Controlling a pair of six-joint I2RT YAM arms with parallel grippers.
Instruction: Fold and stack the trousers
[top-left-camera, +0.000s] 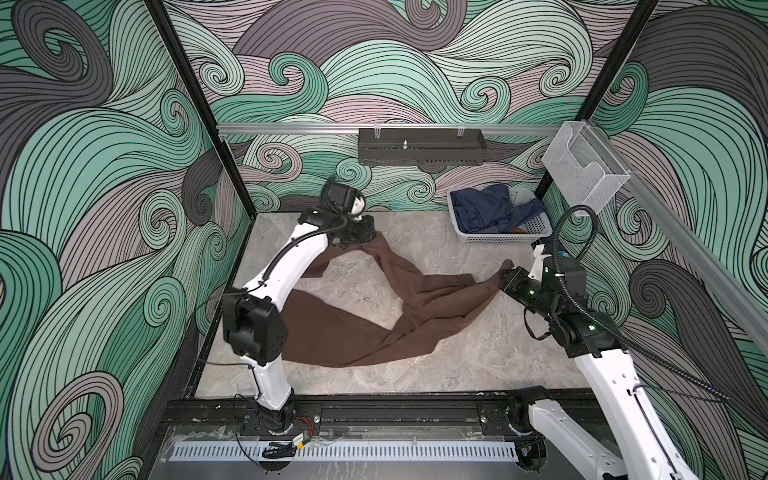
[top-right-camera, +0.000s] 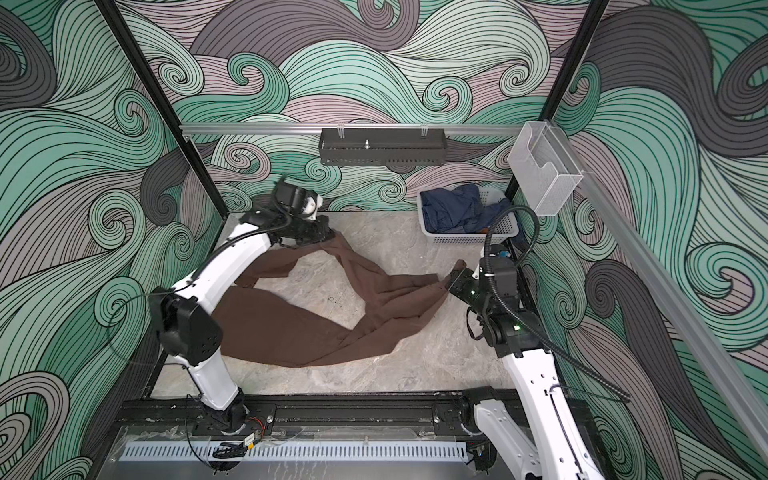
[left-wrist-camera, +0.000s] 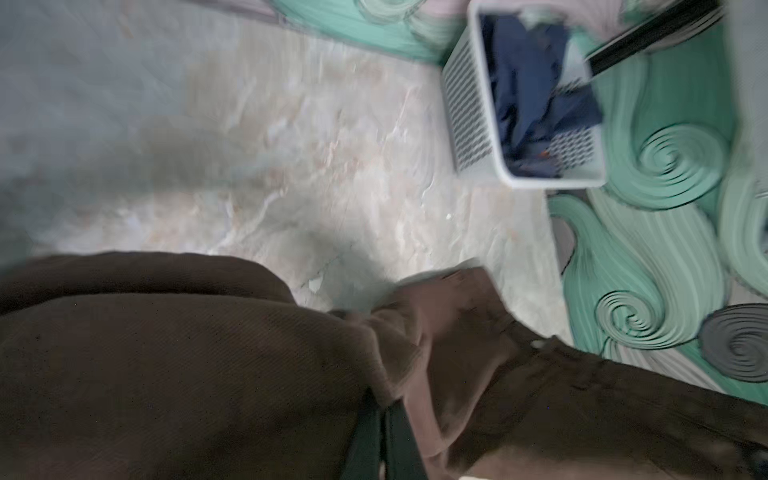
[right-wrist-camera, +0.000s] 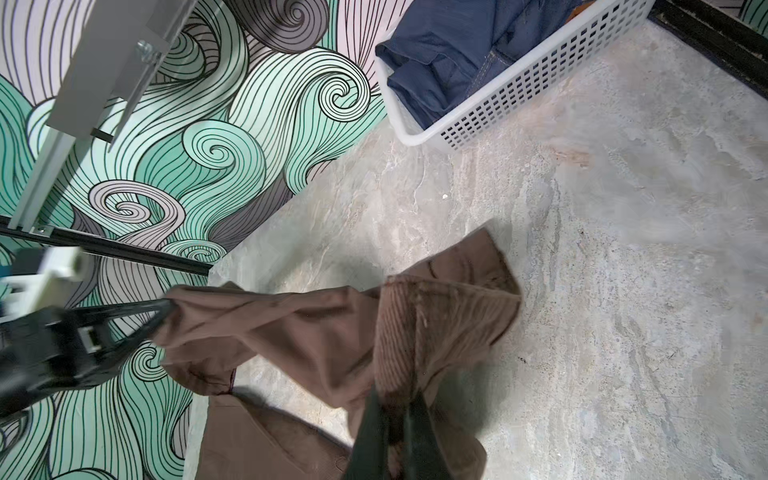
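Your left gripper (top-left-camera: 375, 240) sits at the far left of the tabletop (top-left-camera: 478, 353), its jaws pressed together on an edge of the trousers (top-left-camera: 353, 328). In the right wrist view you can see its dark fingers (right-wrist-camera: 124, 309) converging on a bunched corner of the brown cloth. The left wrist view is blurred, but there the 2 fingers (left-wrist-camera: 365, 440) stand close together with fabric gathered over them. Your right gripper (top-left-camera: 504, 277) is at the right side, about midway between near and far, and it pinches another bunch of the same garment. Its own wrist view shows the cloth rising from between the narrow-set fingers (right-wrist-camera: 370, 436). At both grips the fabric is raised off the surface, and in the right wrist view you can see its shadow on the table below. From there the trousers drop onto the tabletop and lie unfolded. One wide leg runs toward the near left and passes under the left arm. The rest lies crumpled around the centre, with bare surface showing in the gap between the 2 stretches. In the far right corner stands a white perforated basket (top-left-camera: 494, 240) with navy denim garments (top-left-camera: 482, 208) heaped inside, apart from the brown cloth and just beyond your right gripper.
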